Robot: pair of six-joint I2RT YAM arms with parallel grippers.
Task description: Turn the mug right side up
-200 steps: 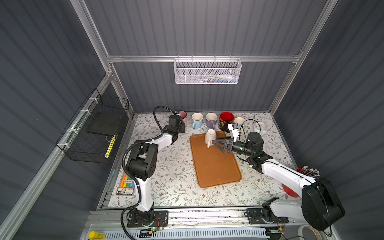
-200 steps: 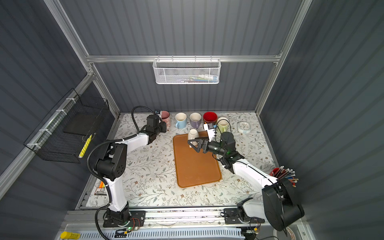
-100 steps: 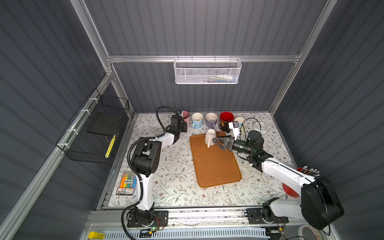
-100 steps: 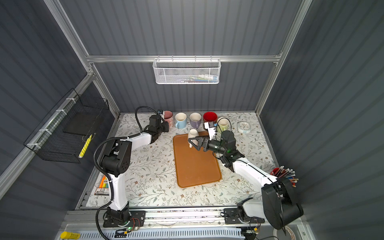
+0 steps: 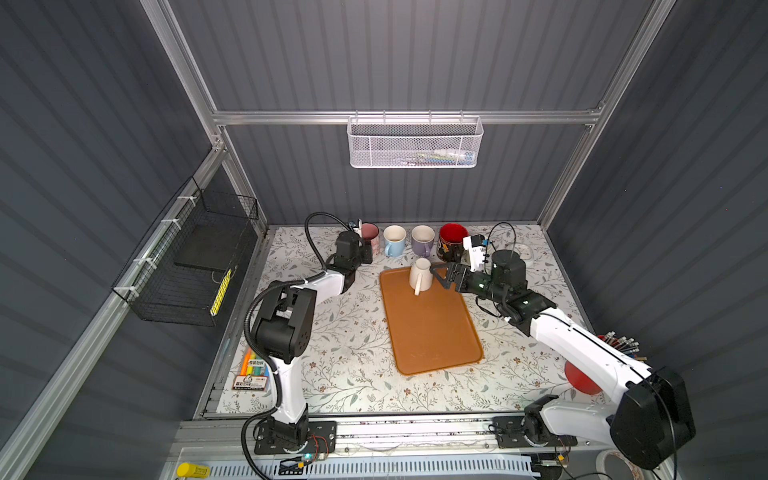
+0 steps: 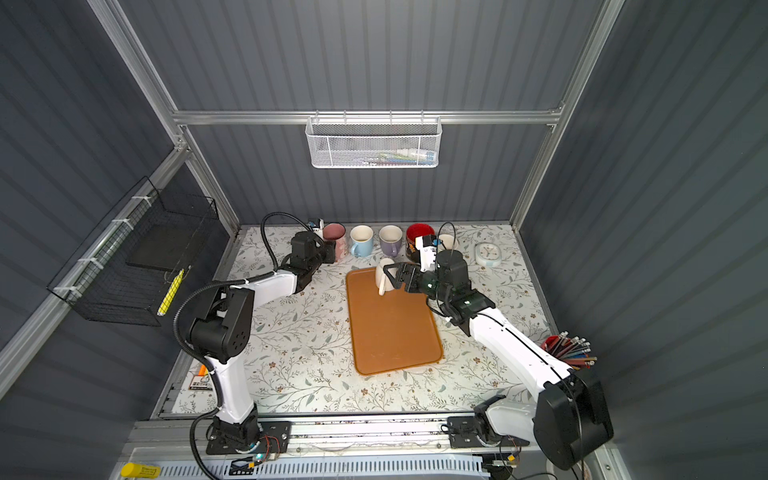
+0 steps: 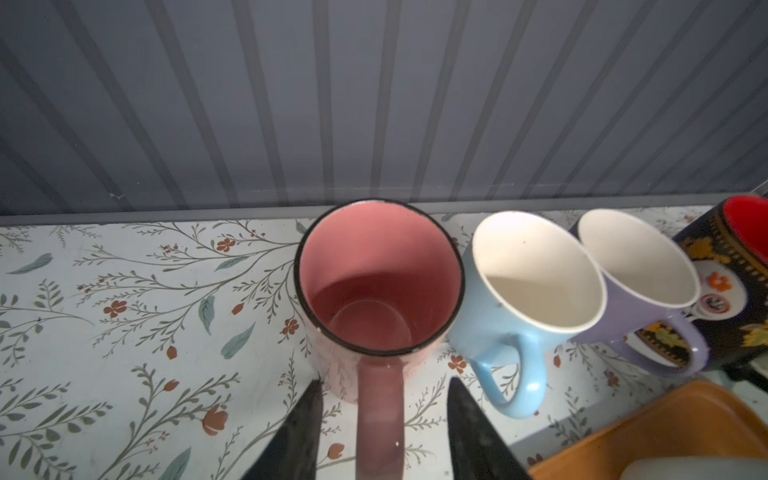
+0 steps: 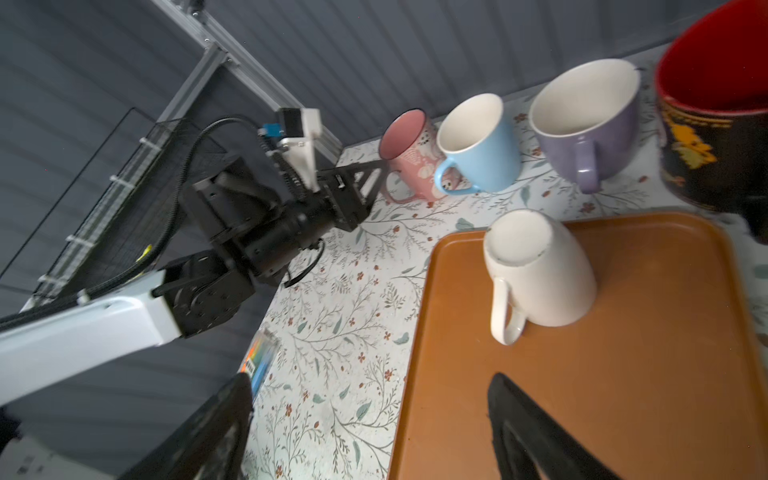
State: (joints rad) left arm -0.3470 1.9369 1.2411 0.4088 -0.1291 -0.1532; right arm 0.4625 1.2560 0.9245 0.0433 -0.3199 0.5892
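The white mug [image 8: 540, 274] sits upside down on the orange tray [image 8: 623, 374], mouth flat against it and base up, just ahead of the right gripper [image 5: 439, 276]. That gripper's fingers [image 8: 507, 395] are spread wide with nothing between them. From the wrist view the mug stands beyond their tips, its handle off to one side of the gripper's line. In both top views one fingertip looks very close to the mug's wall, and I can't tell from here whether it touches.

Over by the back wall, the left gripper [image 7: 385, 384] straddles the handle of the pink mug [image 7: 380, 282]. Its fingers [image 7: 473, 432] stand apart, with a strip of the flowered table [image 7: 124, 311] showing on either side of the handle, so nothing is being squeezed. The pink mug stands upright directly in front of this gripper.

Beyond it a row runs off toward the right gripper: a blue mug [image 7: 523, 291] close against the pink one, a purple mug [image 7: 640, 266], then a dark mug [image 7: 731, 266] with a red inside. All of them stand open end up.
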